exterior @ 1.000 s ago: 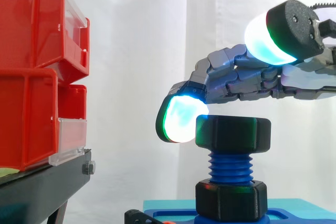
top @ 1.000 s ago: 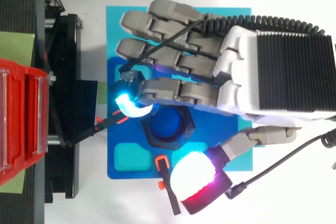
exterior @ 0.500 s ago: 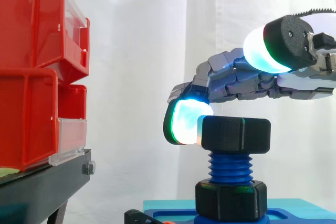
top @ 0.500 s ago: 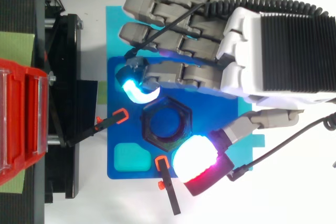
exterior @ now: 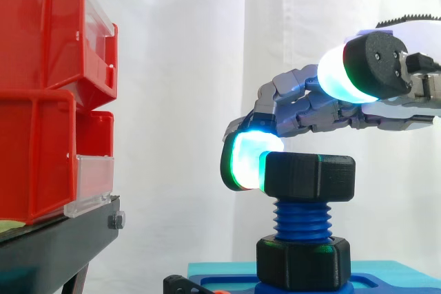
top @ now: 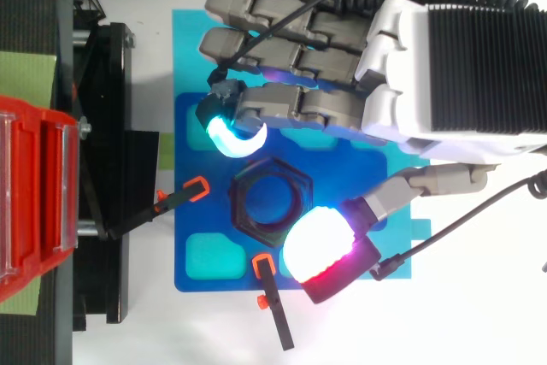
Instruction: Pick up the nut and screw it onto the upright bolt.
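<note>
A black hex nut (exterior: 310, 177) (top: 272, 203) sits on top of the upright blue bolt (exterior: 303, 219), a few threads above a black collar (exterior: 303, 261) at the bolt's foot. My hand (top: 444, 66) reaches in from the right, just above the nut. Its fingers are loosely bent. One cyan fingertip (top: 231, 134) (exterior: 248, 160) rests close against the nut's far left corner. The thumb pad (exterior: 344, 74) (top: 318, 241) is raised above the nut's near right corner and does not touch it. Nothing is gripped.
The bolt stands in a blue base plate (top: 197, 284) on a cyan mat (top: 188, 40). Two black pins with orange tips (top: 195, 187) (top: 265, 264) lie beside the nut. Red bins (exterior: 48, 101) on a black stand (exterior: 55, 246) rise at the left.
The hand has drawn back across the plate, away from the side camera, and its thumb has come off over the nut's corner. The nut's facets shifted slightly, so it turned a little.
</note>
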